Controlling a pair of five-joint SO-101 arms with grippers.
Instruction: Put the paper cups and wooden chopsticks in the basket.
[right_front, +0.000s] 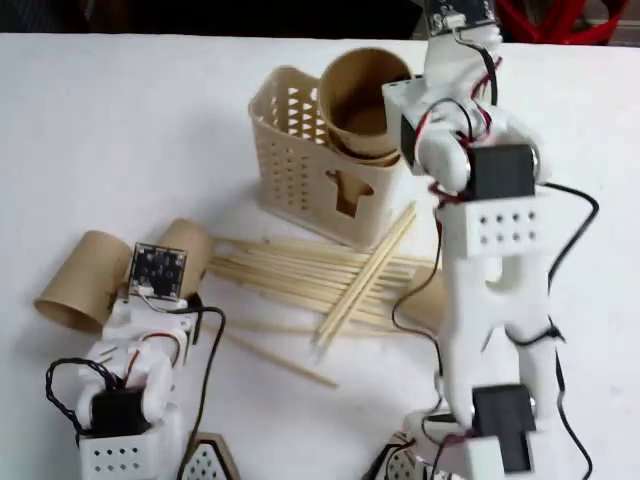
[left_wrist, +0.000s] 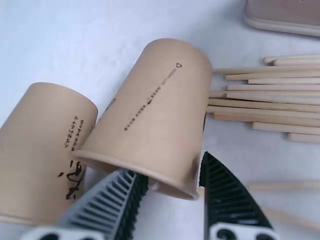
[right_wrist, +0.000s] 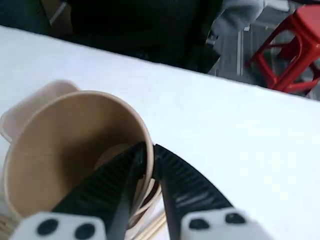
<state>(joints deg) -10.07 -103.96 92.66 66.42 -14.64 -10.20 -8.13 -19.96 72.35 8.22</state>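
Right gripper: squeezes shut on the rim of the tilted cup, one finger inside and one outside. Holds it at the right end of the basket, partly down inside, with its mouth facing up. Shows another cup rim just under it in the basket.

Basket: stands on the white table, far and in the middle.

Left gripper: stays low at the near left, spread wide. Has the rim of the lying cup between its two fingers, not squeezed.

Lying cup: rests on its side on the table, at the left. Touches the second lying cup, also on its side, further left.

Chopsticks: lie in a loose pile on the table, in the middle, just near of the basket and right of the lying cups. A few lean against the basket's near right corner. One apart, nearer.
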